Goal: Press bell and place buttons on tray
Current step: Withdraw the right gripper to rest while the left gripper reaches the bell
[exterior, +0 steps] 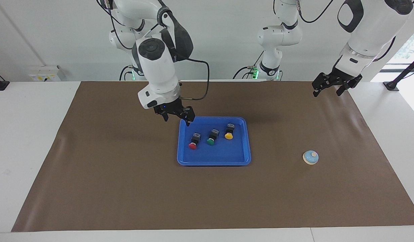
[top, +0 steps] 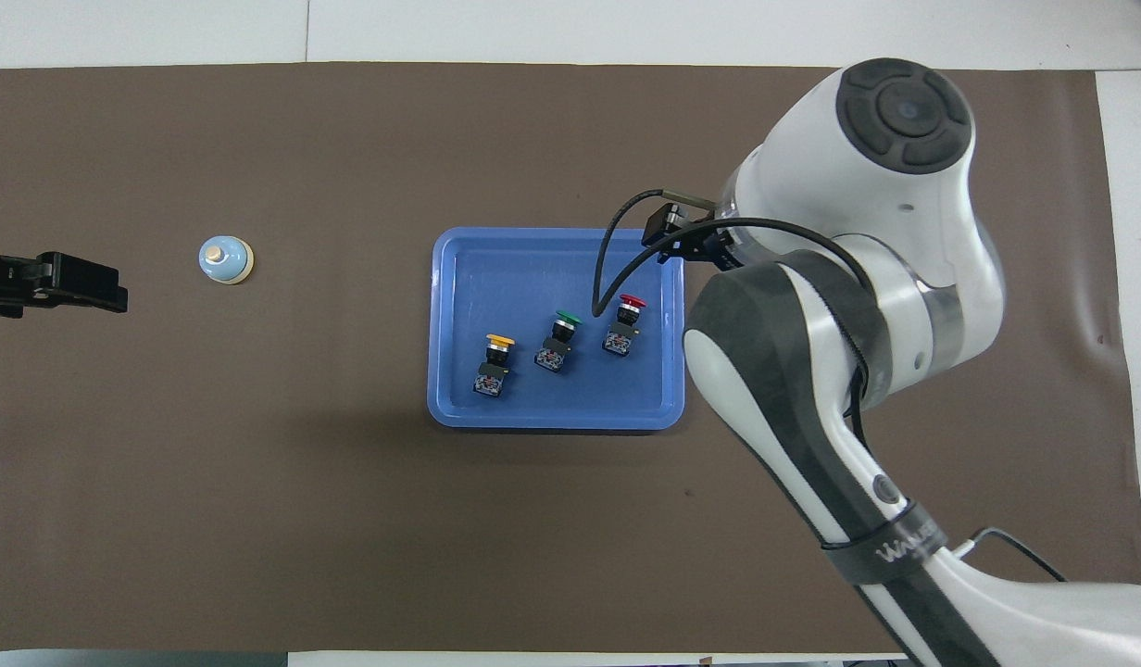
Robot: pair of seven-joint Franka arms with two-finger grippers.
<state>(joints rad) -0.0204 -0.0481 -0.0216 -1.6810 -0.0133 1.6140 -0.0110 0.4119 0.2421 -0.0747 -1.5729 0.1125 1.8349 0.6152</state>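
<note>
Right gripper of mine hangs with fingers apart and empty over the tray's corner toward my right arm's end. On that blue tray lie all three buttons in a slanted row: red button, green button, yellow button. My left gripper waits spread open above the brown mat on the counter, well apart from the bell, which sits on the mat toward my left arm's end.
</note>
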